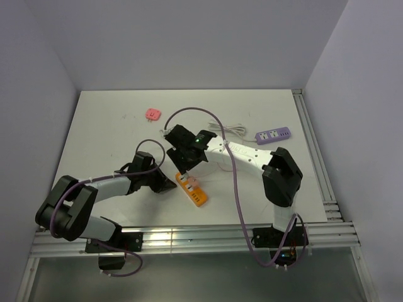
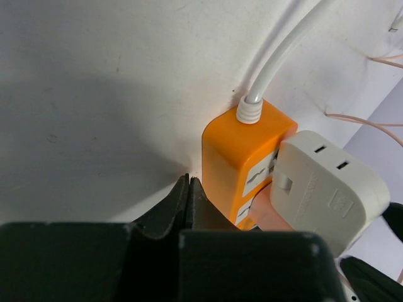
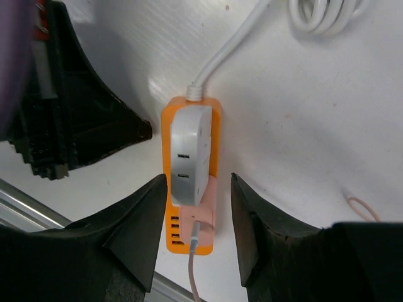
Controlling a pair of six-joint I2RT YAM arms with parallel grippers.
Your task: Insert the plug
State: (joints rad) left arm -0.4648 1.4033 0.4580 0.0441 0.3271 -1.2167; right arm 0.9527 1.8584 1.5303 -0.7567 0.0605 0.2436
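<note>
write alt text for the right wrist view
An orange power strip on a white table carries a white adapter and a pink plug below it, flanked by the open fingers of the right hand. The closed black tip of the left hand sits by the strip's upper left.

White adapter (image 2: 327,189) covers most sockets of the orange power strip (image 2: 230,157).

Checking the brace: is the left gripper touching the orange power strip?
No. Right wrist view shows a sliver of table between left gripper and orange power strip; left wrist view shows its shut tips in front of the strip's side.
</note>
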